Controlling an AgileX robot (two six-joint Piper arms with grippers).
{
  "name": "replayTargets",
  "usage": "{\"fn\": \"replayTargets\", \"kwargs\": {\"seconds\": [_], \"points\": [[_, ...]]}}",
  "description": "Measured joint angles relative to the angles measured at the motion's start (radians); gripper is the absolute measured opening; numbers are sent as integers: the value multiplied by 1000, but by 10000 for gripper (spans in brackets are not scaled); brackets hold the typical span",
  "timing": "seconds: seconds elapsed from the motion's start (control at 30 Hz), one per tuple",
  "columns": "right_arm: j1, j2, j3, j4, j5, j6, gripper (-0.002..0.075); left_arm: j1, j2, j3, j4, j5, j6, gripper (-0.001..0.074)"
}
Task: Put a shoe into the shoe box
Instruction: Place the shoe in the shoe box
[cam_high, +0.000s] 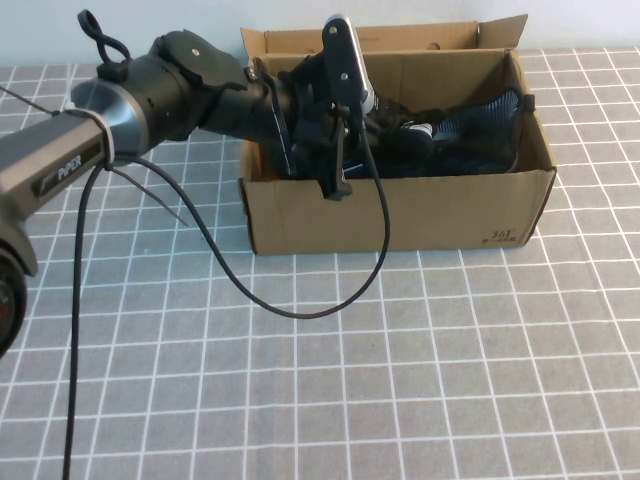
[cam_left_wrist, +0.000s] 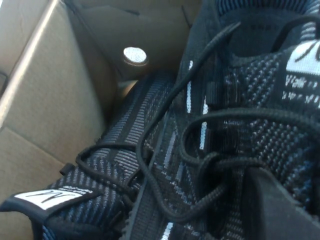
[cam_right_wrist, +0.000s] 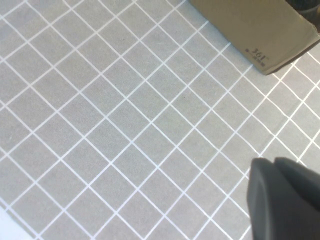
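- The left gripper (cam_high: 335, 165) reaches into the box (cam_high: 400, 215) from nine o'clock in the high view, low over the box's left half.
- Its wrist view is filled by black knit: a shoe (cam_left_wrist: 250, 130) lies directly under the claw, laces tangled across it, with a second shoe (cam_left_wrist: 115, 165) alongside against the cardboard wall.
- The claw is shut, but whether it is pinching the shoe I cannot tell (only one dark finger (cam_left_wrist: 272, 210) shows at the edge of that view, touching or just over the knit).
- In the high view the shoes (cam_high: 450, 140) lie inside the box, long axis running roughly nine to three o'clock, along the box's length.
- The relation that counts: the shoe lies straight below and toward three o'clock from the left claw, so I judge the placing nearly done, with release and a lift clear remaining.
- The right gripper (cam_right_wrist: 285, 200) hangs over bare tiled table (cam_right_wrist: 125, 125), well apart from the box corner at one o'clock in its view; its fingers look pressed together, holding nothing.
- The left arm is plainly nearer.
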Motion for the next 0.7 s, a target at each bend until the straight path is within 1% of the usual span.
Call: {"fn": "replayTargets", "kwargs": {"seconds": [0.1,0.13,0.2,0.27,0.43,0.7], "points": [[0,0,0,0,0,0,-16,0,0,0,2,15,-2,34],[0,0,0,0,0,0,-16,0,0,-1,2,24,-4,69],[0,0,0,2,0,0,-16,0,0,-9,4,50,-4,41],[0,0,0,2,0,0,-16,0,0,-21,9,68,-4,30],[0,0,0,2,0,0,-16,0,0,-54,12,86,-8,27],[0,0,0,2,0,0,-16,0,4,-59,40,106,-19,27]]}}
